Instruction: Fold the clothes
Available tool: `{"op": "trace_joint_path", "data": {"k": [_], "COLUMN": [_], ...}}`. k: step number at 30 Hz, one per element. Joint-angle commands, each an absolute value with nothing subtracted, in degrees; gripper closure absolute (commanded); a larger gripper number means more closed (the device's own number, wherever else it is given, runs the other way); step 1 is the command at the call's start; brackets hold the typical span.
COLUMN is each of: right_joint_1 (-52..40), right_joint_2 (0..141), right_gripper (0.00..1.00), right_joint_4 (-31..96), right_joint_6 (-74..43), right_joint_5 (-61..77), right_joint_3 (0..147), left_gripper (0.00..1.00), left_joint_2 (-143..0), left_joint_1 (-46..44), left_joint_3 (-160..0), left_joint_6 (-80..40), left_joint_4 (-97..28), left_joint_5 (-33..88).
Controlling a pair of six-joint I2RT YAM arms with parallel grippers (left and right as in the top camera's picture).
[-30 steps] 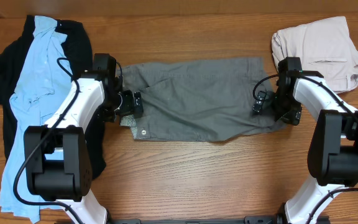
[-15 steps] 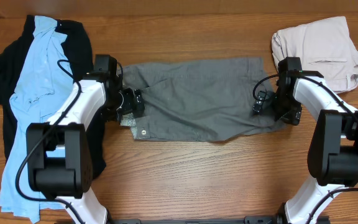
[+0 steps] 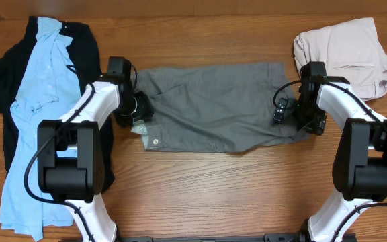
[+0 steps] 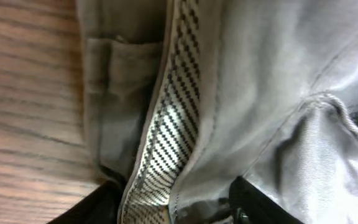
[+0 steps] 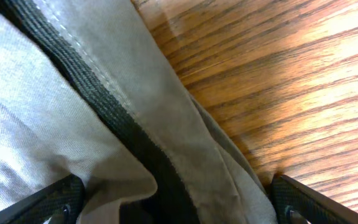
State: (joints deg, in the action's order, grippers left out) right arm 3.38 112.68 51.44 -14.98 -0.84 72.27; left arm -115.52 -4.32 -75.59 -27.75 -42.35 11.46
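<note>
Overhead view: the grey shorts (image 3: 213,107) lie spread flat across the middle of the table (image 3: 213,191), waistband to the left and leg hems to the right. A light-blue shirt (image 3: 35,101) lies over a black garment (image 3: 82,47) at the left edge. Folded beige shorts (image 3: 345,54) sit at the far right corner. Both arms rise from the near edge and bend inward at the wrist, facing each other. The left gripper (image 3: 140,111) is at the waistband end of the grey shorts and the right gripper (image 3: 282,111) at the hem end.

Left wrist view: this alone shows the turned-out waistband lining (image 4: 173,124), a black-and-white weave, running between the two dark fingers (image 4: 89,208). The fingers stand on either side of the bunched cloth. Whether they press it cannot be told.

Right wrist view: this alone shows the dark stitched hem (image 5: 123,124) lying over bare wood. The fingertips (image 5: 48,202) sit at the frame's lower corners, spread wide, with loose cloth between them and no pinch on it.
</note>
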Motion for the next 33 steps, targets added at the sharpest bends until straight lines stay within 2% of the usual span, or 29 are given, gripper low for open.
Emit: {"op": "trace_joint_path", "data": {"k": [1,3,4,7,11,14,18,23,28,30,31,32,33], "right_joint_1": [3.7,3.7,3.7,3.7,3.7,3.7,3.7,3.7,3.7,3.6,3.4,2.9,2.3], "right_joint_2": [117.2,117.2,117.2,117.1,116.5,114.1,108.9,104.9,104.5,104.5,104.6,104.7,104.7], "right_gripper": [0.0,0.0,0.0,0.0,0.04,0.04,0.07,0.09,0.0,0.0,0.01,0.07,0.26], "right_joint_4": [51.4,51.6,51.8,52.7,55.4,57.2,58.4,63.1,66.9,66.4,66.3,66.1,65.8], "right_joint_6": [-14.8,-14.8,-14.8,-14.7,-8.7,-8.6,-5.7,-4.4,-4.4,-4.4,-4.4,-4.4,-4.4], "right_joint_5": [-0.3,-0.3,-0.2,3.2,17.3,22.9,37.7,38.4,30.5,30.5,30.7,31.0,31.1], "right_joint_3": [69.8,69.8,69.8,69.9,72.0,74.3,77.1,81.1,84.9,84.9,84.8,84.6,84.4], "left_gripper": [0.68,0.84,0.95,0.96,0.96,0.96,0.96,0.96,0.96,0.96,0.96,0.96,0.96], "left_joint_2": [-122.9,-122.9,-122.9,-122.6,-119.7,-115.0,-105.5,-97.1,-93.7,-93.7,-93.7,-93.7,-93.7], "left_joint_1": [-6.4,-6.7,-6.7,-6.0,-3.5,-1.3,1.2,2.3,2.7,2.5,2.5,2.5,2.5], "left_joint_3": [-72.0,-72.1,-72.1,-72.2,-72.2,-72.2,-72.3,-72.3,-72.4,-73.3,-73.7,-74.4,-75.5], "left_joint_6": [-28.5,-28.3,-28.3,-26.8,-21.9,-17.8,-12.7,-9.1,-5.9,-4.4,-4.2,-3.9,-3.7], "left_joint_4": [-40.4,-39.7,-39.7,-40.6,-43.5,-46.3,-50.8,-54.8,-56.1,-57.7,-58.3,-59.0,-59.9], "left_joint_5": [14.9,14.9,14.8,14.9,14.7,12.8,7.8,1.0,0.4,0.4,0.4,0.4,0.4]}}
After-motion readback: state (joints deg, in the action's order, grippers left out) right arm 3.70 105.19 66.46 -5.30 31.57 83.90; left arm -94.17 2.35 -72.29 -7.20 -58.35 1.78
